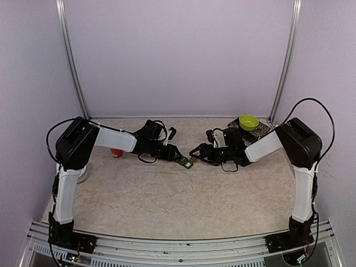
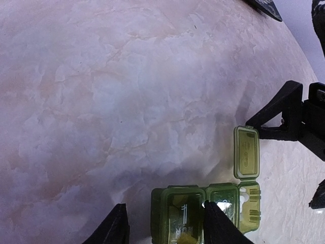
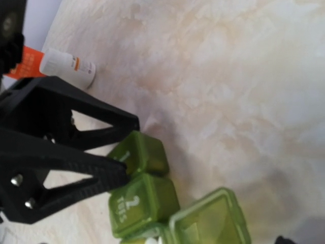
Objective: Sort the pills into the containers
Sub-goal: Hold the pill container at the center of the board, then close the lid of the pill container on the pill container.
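The containers are a green strip of three joined compartments lying mid-table. In the left wrist view the lids marked 1 and 2 are down, and the third lid stands open over something white. My left gripper is open and straddles the first compartment. One of its fingers rests at the seam between lids 1 and 2. My right gripper is open and empty, just right of the strip beside the open lid. Its fingers show in the left wrist view.
A yellow-green bowl sits on a dark mat at the back right. An orange and white bottle lies on the table at the front edge of the left forearm and shows as a red spot in the top view.
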Robot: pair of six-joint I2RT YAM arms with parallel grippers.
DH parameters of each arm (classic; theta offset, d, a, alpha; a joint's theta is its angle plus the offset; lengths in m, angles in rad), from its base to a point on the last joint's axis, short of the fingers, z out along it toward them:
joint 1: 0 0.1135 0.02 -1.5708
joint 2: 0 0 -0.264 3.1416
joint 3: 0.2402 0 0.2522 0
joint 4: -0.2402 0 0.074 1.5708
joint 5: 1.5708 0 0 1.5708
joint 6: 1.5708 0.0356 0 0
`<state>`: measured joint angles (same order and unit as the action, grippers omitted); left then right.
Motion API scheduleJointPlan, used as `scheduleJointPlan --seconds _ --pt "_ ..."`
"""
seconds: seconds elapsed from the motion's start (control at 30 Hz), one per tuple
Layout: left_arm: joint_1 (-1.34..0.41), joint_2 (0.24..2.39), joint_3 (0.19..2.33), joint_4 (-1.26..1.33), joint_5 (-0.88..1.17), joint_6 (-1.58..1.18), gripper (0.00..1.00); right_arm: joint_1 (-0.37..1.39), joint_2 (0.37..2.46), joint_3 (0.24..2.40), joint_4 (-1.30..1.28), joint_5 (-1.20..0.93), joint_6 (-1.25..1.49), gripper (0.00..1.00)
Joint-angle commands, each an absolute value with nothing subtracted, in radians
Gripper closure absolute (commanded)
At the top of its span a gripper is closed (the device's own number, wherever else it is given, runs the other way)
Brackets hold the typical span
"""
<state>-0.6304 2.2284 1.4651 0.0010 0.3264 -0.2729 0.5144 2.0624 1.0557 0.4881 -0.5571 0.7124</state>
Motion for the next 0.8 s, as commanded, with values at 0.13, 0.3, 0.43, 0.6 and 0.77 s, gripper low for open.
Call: scheduleJointPlan --seconds 0.13,0.3,0.43,0.6,0.77 --pt "-0.644 2.265 1.481 -0.032 0.319 -0.258 0.55 0.505 2.095 1.084 0.499 -0.606 0.704 0.07" --pt "-0.646 2.269 1.48 -0.034 0.319 -0.261 0.57 0.507 2.1 1.083 0.532 -0.632 0.711 0.08" --pt "-0.646 2.272 1.483 -0.04 0.315 -0.259 0.57 0.51 2.096 1.081 0.559 -0.653 0.709 0.08" --pt "-0.647 2.276 1.486 -0.05 0.306 -0.259 0.58 0.511 2.093 1.072 0.608 -0.69 0.709 0.09" --pt "-0.647 2.285 1.492 -0.062 0.295 -0.26 0.58 0.518 2.069 1.04 0.669 -0.719 0.715 0.11"
